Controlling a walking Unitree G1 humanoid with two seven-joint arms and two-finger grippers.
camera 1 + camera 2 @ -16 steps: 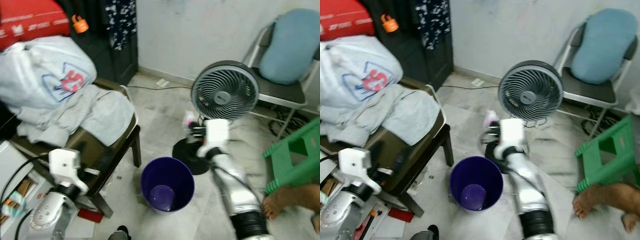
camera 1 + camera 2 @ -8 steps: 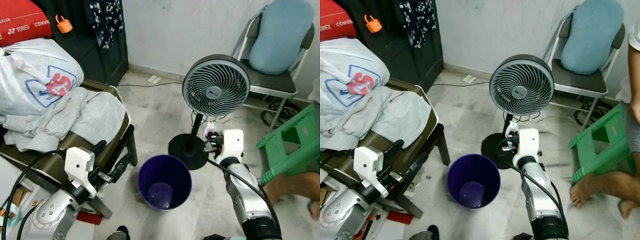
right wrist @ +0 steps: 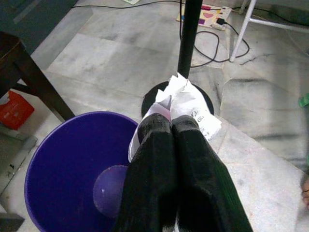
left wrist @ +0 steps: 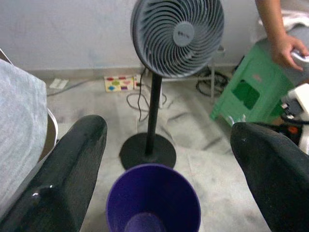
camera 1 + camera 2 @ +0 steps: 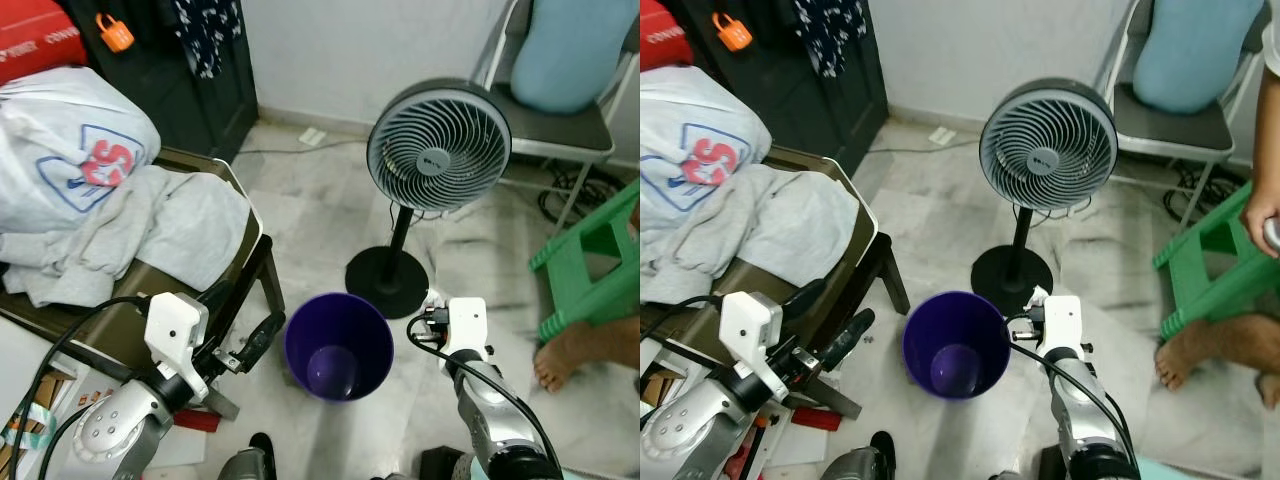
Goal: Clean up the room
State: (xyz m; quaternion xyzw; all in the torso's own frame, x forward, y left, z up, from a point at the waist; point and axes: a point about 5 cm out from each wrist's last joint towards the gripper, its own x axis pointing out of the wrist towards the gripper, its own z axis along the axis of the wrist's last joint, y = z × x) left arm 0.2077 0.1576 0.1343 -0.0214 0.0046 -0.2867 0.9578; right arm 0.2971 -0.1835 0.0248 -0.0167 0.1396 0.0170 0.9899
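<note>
1. The right gripper (image 3: 170,126) has its two black fingers pressed together on a crumpled white paper wrapper (image 3: 190,110), pinching it at the near end so the loose part sticks out past the fingertips. It hangs just beside the rim of the purple bin (image 5: 955,343), on the side nearest the fan, with the wrapper still outside the bin's edge. That placing suggests the scrap is being brought over the opening for a drop; it is not yet inside.

2. The left gripper (image 4: 169,159) is spread wide and holds nothing. It sits on the other side of the bin, aimed across the bin's mouth, probably just parked out of the way.

3. The bin stands upright on the tiled floor with its mouth open upward; its inside looks bare apart from the raised base, so it is ready to take the wrapper.

4. Beside the bin, on the robot's left, a dark wooden chair (image 5: 262,268) carries a heap of grey clothes (image 5: 150,230) and a white printed bag (image 5: 70,150).

5. Just beyond the bin stands a grey pedestal fan (image 5: 1045,145), its round black base near the bin's far rim.

6. Farther off, beyond the fan, a green plastic stool (image 5: 1215,265) stands with a person's bare foot (image 5: 1185,360) beside it, and a folding chair (image 5: 560,120) with a blue cushion stands by the wall.
</note>
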